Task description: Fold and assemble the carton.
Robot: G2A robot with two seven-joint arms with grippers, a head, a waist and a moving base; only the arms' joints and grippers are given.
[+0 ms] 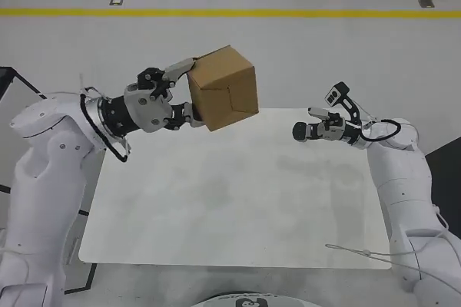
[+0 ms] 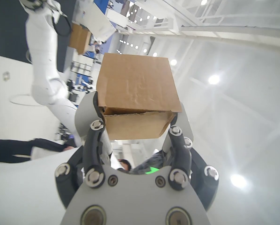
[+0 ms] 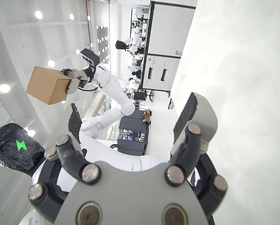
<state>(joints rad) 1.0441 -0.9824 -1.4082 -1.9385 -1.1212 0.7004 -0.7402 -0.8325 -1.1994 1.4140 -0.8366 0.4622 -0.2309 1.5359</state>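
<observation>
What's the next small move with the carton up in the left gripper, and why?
Probably lower the carton toward the middle of the table. The left gripper clamps it in the air over the far edge, one flap seam gapes slightly, and the right gripper is open, empty and well apart from it. Setting it down would let that arm press the flap.

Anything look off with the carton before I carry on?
Yes: on the carton held in the left gripper, the flap by the fingers sits ajar, leaving a dark gap with a ragged edge.
</observation>
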